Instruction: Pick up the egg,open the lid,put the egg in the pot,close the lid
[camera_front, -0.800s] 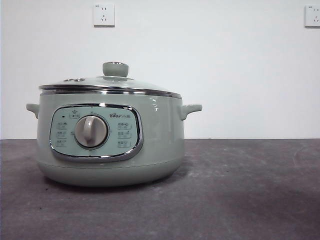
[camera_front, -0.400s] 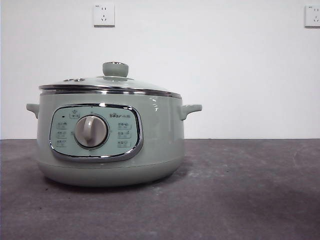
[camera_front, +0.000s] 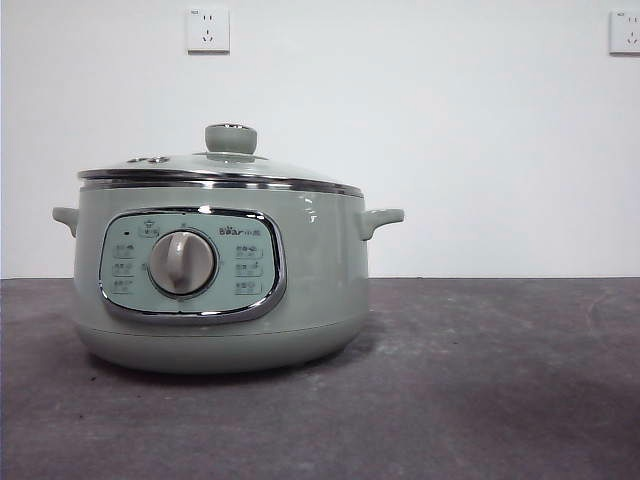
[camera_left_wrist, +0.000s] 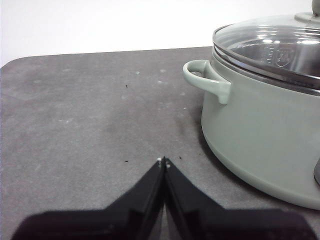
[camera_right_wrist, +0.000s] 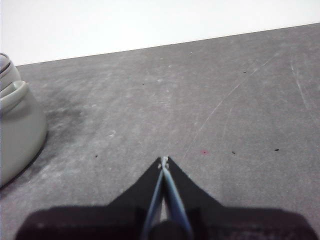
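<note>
Pot closed, lid seated on its rim; no egg in view.
Left tool and right tool pinched together, empty, above the surface; apparently no step remains.

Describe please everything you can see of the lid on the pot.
The lid is a round, shallow dome of clear glass with a shiny steel rim. A pale green knob, capped in silver, stands upright at its centre. It lies level and closed on the sage-green pot, its rim seated all around the pot's top edge. Reflections show in the glass. No gripper touches it.
</note>
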